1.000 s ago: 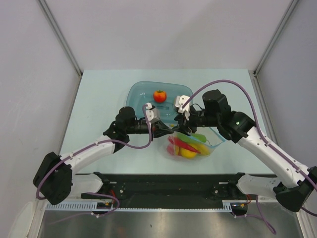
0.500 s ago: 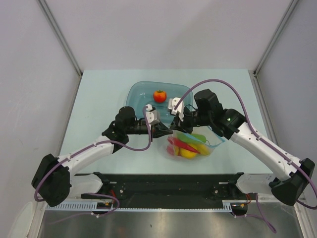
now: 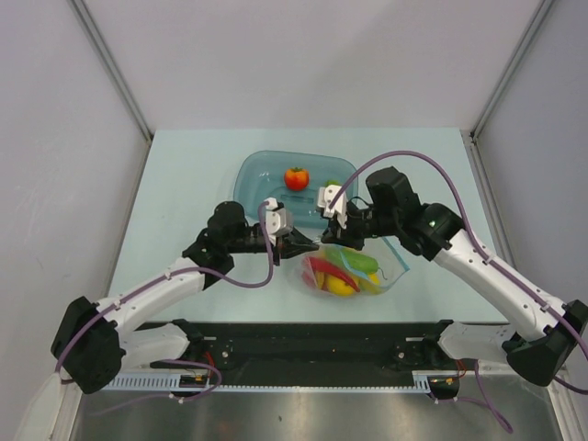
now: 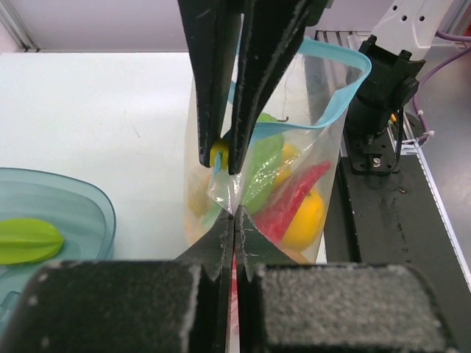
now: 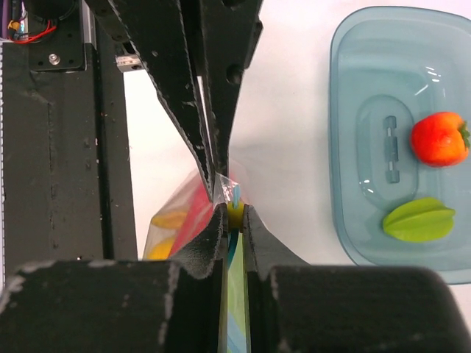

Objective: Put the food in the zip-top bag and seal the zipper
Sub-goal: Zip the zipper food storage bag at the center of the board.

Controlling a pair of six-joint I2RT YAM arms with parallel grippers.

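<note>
The clear zip-top bag (image 3: 354, 274) lies on the table near the front and holds a red chili (image 4: 294, 197), a yellow-orange citrus (image 4: 307, 219) and a green vegetable (image 4: 261, 163). Its blue zipper (image 4: 340, 57) arcs open at the far side. My left gripper (image 4: 234, 213) is shut on the bag's corner; it also shows in the top view (image 3: 309, 246). My right gripper (image 5: 235, 211) is shut on the zipper's yellow slider (image 4: 218, 153), tip to tip with the left; it also shows in the top view (image 3: 329, 235). The red tomato (image 3: 296, 178) and green starfruit (image 5: 419, 219) lie in the tray.
The translucent blue-green tray (image 3: 262, 175) sits behind the grippers at mid-table. A black rail (image 3: 312, 335) with the arm bases runs along the near edge, just in front of the bag. White walls enclose the table on three sides.
Both grippers and the bag have shifted a little toward the near edge and left. The bag now sits lower and flatter. Both grips are unchanged.
</note>
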